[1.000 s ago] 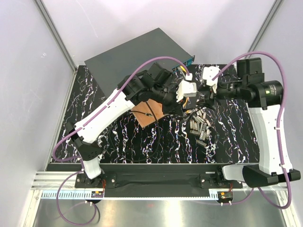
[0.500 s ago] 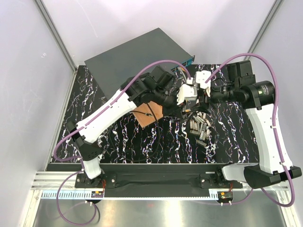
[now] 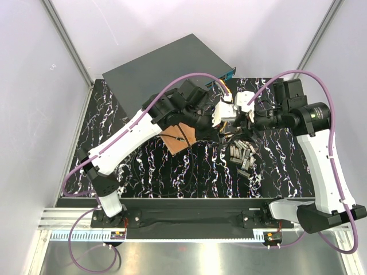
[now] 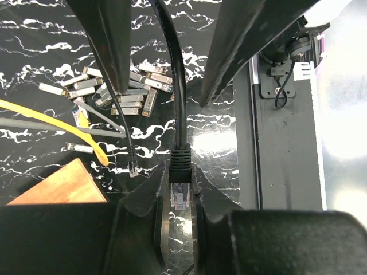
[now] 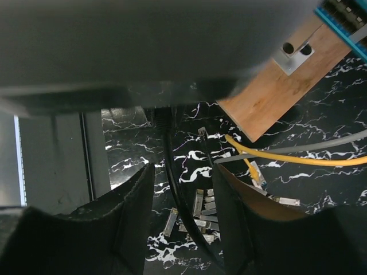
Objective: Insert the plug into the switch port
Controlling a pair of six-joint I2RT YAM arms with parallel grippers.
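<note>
With the left gripper (image 4: 179, 177) pinching the plug (image 4: 181, 192) and the right gripper (image 5: 182, 172) spread astride its black cable (image 5: 171, 189) just ahead, probably not yet touching, a regrasp seems in hand; next, aim the plug at the port row (image 5: 343, 18) of the switch (image 3: 166, 63) beyond both grippers.

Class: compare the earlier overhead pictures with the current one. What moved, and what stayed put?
The right gripper came down a little, close by the left gripper, its open jaws now straddling the black cable. The left gripper stayed shut on the plug; the switch did not move.
</note>
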